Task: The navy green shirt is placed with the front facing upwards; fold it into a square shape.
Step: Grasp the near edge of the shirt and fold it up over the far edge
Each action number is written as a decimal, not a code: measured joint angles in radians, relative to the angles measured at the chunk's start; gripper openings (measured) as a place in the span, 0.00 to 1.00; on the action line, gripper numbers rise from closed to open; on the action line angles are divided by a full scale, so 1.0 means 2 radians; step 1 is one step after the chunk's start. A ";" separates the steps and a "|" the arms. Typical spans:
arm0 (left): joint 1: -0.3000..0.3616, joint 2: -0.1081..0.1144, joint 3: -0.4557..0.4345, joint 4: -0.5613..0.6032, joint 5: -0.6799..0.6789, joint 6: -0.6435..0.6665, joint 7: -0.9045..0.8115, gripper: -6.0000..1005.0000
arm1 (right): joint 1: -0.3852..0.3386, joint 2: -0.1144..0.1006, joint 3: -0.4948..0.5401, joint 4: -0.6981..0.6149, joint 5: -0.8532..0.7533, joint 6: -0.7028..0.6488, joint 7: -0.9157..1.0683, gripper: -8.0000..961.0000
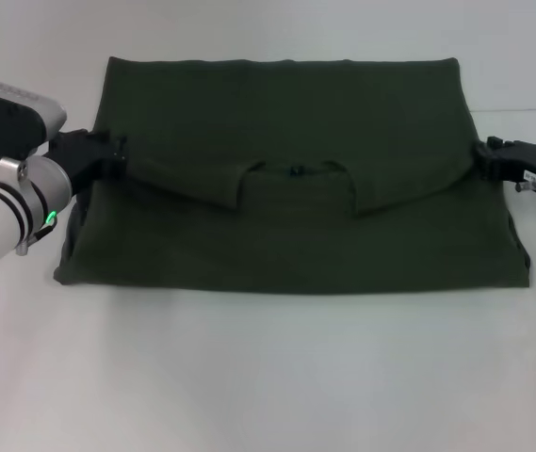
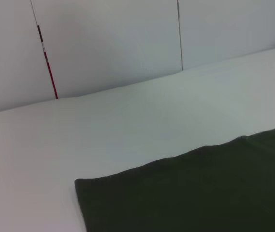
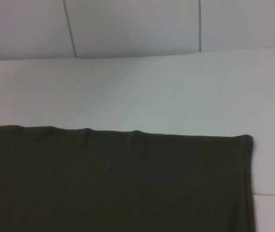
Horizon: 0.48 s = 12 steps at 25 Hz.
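Observation:
The navy green shirt (image 1: 286,235) lies spread across the white table, plain green side up, and its lettering is hidden. Its collar end is folded over towards the front, with the neck opening and small dark label (image 1: 296,171) in the middle. My left gripper (image 1: 114,156) is at the shirt's left edge and my right gripper (image 1: 486,158) at its right edge. Each is just opening to let go of an end of the folded-over layer, which sags between them. The left wrist view shows a corner of the shirt (image 2: 200,193). The right wrist view shows a hem and a corner of the shirt (image 3: 127,183).
The white table (image 1: 268,377) runs wide in front of the shirt and behind it. White wall panels (image 2: 108,43) stand at the table's far edge, with a thin red rod (image 2: 49,72) leaning there.

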 joint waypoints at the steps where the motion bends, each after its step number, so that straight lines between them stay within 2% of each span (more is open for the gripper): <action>1: 0.000 -0.001 0.001 0.000 -0.007 0.000 0.000 0.15 | 0.000 0.001 -0.003 -0.001 0.000 0.000 0.002 0.19; 4: 0.001 -0.001 0.002 0.001 -0.021 0.003 0.000 0.21 | 0.000 0.002 -0.005 -0.005 0.000 0.000 0.004 0.20; 8: 0.003 -0.001 0.000 0.004 -0.036 0.004 -0.001 0.29 | -0.004 0.002 -0.002 -0.006 0.005 -0.007 0.004 0.36; 12: 0.006 0.003 0.001 0.005 -0.064 0.006 -0.014 0.37 | -0.019 -0.002 -0.005 -0.010 0.025 -0.051 0.006 0.55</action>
